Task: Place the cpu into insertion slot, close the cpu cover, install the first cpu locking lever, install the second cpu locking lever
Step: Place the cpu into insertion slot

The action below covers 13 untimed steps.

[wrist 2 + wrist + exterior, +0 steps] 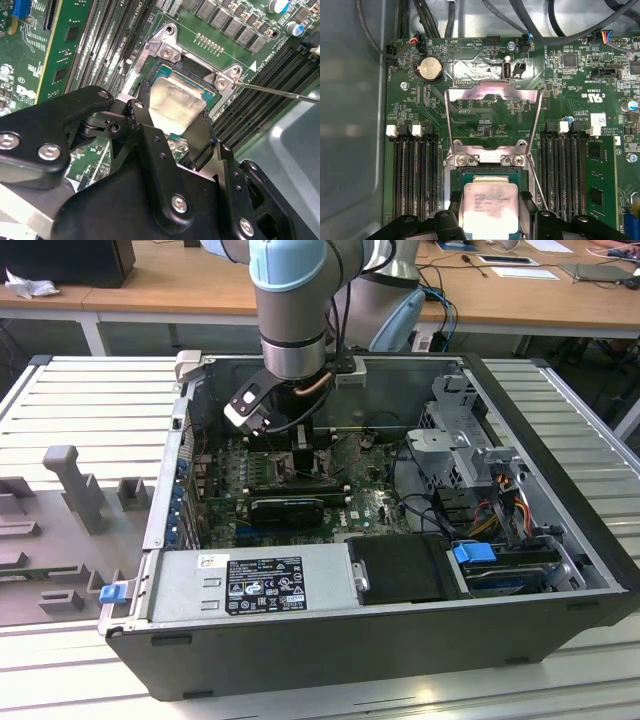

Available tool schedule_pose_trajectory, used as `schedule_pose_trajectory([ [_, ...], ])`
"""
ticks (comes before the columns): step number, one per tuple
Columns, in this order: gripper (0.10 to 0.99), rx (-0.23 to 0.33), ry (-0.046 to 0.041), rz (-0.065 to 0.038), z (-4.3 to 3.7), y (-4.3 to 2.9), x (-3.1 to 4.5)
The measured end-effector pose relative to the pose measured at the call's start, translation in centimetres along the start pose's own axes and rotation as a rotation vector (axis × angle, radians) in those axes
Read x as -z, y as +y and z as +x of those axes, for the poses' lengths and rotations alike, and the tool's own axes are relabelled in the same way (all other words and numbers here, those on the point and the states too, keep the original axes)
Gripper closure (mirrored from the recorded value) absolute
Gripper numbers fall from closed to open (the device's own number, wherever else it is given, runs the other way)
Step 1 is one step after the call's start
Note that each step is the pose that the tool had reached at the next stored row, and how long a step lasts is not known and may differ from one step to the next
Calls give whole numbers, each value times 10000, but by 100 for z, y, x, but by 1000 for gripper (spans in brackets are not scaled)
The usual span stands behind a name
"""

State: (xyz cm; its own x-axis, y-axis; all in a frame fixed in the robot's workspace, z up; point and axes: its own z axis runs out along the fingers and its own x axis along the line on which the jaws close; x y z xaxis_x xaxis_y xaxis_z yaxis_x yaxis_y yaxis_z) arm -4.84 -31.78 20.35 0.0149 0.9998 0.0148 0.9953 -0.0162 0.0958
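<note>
CPU (490, 206) hangs at the insertion slot (456, 179), held by the gripper (490, 214), whose jaws pinch two of its opposite edges. I cannot tell whether it is fully seated. The cpu cover (492, 97) stands swung open and a locking lever (280, 92) is unlatched, so cover and both levers look undone.

1 cpu (490, 206), 1 cover (492, 95), 1 slot (454, 179)

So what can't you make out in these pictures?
- Whether the cpu sits fully in the insertion slot: in both wrist views the gripper clamping it covers its edges.
- The slot itself in the exterior view: the arm hides it.
- The far end of a thin metal lever in the second wrist view: cut off by the picture's edge.
</note>
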Motion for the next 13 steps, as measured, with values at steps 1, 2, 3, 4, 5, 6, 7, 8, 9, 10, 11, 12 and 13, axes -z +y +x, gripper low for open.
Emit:
schedule_pose_trajectory([
  [1, 557, -2, 0, 0, 1, 2, -5],
  [2, 557, -4, -1, 0, 0, 4, -8],
  [3, 557, -6, 2, -2, 1, 4, -16],
  [4, 557, -6, 2, -1, 1, 3, -26],
  [5, 557, -4, -1, 1, 0, 2, -31],
  [6, 557, -4, -7, 0, 0, 3, -32],
  [7, 557, -3, -11, -1, 0, 3, -32],
  [8, 557, -3, -21, -1, 0, 2, -32],
  [9, 541, -2, -20, -1, 0, 2, -32],
  [10, 541, -2, -22, 0, 0, 2, -32],
  [11, 478, -3, -23, -1, 0, 2, -32],
  [12, 478, -3, -21, -1, 1, 2, -32],
  [13, 478, -4, -17, 0, 1, 3, -23],
])
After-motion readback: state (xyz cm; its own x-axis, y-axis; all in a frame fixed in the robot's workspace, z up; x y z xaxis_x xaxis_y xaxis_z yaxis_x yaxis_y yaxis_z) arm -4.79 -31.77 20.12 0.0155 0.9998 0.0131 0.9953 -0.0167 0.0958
